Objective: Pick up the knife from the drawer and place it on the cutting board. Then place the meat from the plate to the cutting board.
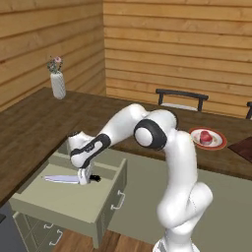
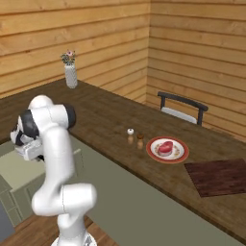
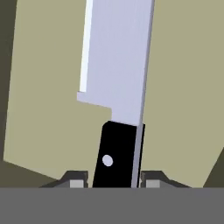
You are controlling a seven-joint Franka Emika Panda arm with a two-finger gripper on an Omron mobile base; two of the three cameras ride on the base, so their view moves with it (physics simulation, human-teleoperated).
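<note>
End effector: down inside the drawer, the end effector (image 1: 84, 178) is pointing straight at the floor of it, one finger on either side of the knife's black handle. In the hand view the end effector (image 3: 114, 180) has its tips (image 3: 77, 180) hugging the handle with hardly a gap, so call it clenched on the handle.
Knife: the knife (image 1: 66, 179) is held up off the drawer floor, pale blade running out toward 9 o'clock from the fingers in the left base view. In the hand view the knife (image 3: 117, 92) runs from 6 o'clock up to 12, black handle low, blade high.
Drawer: the drawer (image 1: 59, 204) is pulled wide open, at 7 o'clock in the left base view, silver handle on its front; its pale floor (image 3: 183, 87) sits behind the blade.
Plate: the plate (image 2: 178, 153) sits on the brown desk (image 2: 105, 120), at about 3 o'clock from the arm in the right base view, well apart from the drawer.
Meat: the meat (image 2: 166, 147) rests in the middle of the plate.
Cutting board: the cutting board (image 2: 218, 177) lies flat on the desk, near the plate at its 4 o'clock.
Extras: a white vase (image 1: 58, 84) with flowers stands far back at 11 o'clock; two small shakers (image 2: 135, 138) stand just beside the plate; a dark chair (image 2: 182, 109) is beyond the desk.
</note>
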